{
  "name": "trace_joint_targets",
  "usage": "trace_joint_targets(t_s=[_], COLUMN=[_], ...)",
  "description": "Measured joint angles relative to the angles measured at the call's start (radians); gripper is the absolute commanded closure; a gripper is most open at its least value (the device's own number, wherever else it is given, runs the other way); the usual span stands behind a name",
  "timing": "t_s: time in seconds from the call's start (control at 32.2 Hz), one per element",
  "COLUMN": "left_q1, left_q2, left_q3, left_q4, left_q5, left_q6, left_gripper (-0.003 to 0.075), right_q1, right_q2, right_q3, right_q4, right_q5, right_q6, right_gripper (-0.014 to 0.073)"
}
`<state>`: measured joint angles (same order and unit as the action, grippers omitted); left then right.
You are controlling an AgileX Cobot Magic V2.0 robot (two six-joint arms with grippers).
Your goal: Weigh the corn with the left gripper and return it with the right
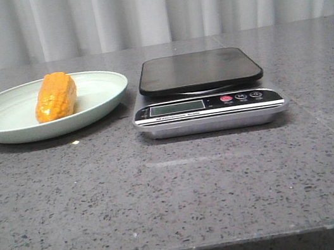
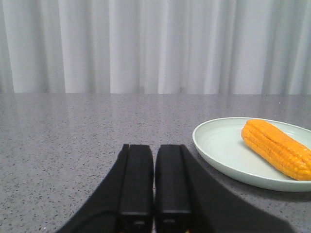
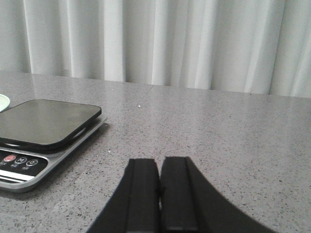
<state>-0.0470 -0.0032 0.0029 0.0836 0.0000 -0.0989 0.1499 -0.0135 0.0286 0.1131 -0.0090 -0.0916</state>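
Note:
The orange-yellow corn (image 1: 55, 97) lies on a pale green plate (image 1: 0, 127) at the left of the table; both also show in the left wrist view, the corn (image 2: 277, 148) on the plate (image 2: 218, 145). A silver kitchen scale with a black platform (image 1: 199, 69) stands to the right of the plate; its platform is bare. It also shows in the right wrist view (image 3: 43, 121). My left gripper (image 2: 154, 148) is shut and empty, low over the table, short of the plate. My right gripper (image 3: 159, 161) is shut and empty, beside the scale. Neither gripper shows in the front view.
The grey speckled table (image 1: 177, 187) runs to a front edge near the camera. A white curtain (image 1: 147, 6) hangs behind the table. The scale's display and buttons (image 1: 227, 99) face the front.

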Motion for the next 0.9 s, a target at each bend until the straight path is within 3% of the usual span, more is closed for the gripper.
trace_joint_targets(t_s=[0.81,0.9], left_q1=[0.0,0.0], left_q2=[0.0,0.0], left_q3=[0.0,0.0], left_q4=[0.0,0.0], left_q5=[0.0,-0.06], left_q6=[0.001,0.001], left_gripper=[0.0586,0.0586], right_q1=[0.0,0.0], right_q2=[0.0,0.0], right_q3=[0.0,0.0], right_q4=[0.0,0.0], right_q5=[0.0,0.0], right_q6=[0.002,0.002], right_gripper=[0.0431,0.0431])
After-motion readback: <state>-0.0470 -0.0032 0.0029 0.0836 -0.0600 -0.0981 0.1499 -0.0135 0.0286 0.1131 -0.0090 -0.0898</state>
